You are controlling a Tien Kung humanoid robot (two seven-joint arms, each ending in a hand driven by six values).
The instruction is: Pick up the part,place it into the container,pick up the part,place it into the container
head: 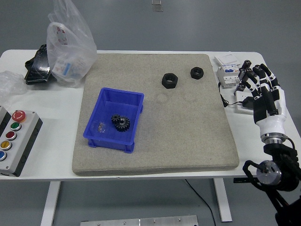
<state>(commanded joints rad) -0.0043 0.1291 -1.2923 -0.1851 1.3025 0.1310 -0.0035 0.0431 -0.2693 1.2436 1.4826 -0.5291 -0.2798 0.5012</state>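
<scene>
A blue bin [114,118] sits on the left part of the grey mat [178,127]. In it lie a black gear [121,123] and a small metal piece [100,126]. Two black hex nuts lie at the far right of the mat: a larger one [170,80] and a smaller one [196,73]. My right hand [260,86] hovers off the mat's right edge, fingers spread and empty, well right of the nuts. My left arm is out of view.
A clear plastic bag [70,44] and a black object [37,66] lie at the far left. A button box [14,141] is at the front left. A white device [229,63] and small black cylinders sit by my right hand.
</scene>
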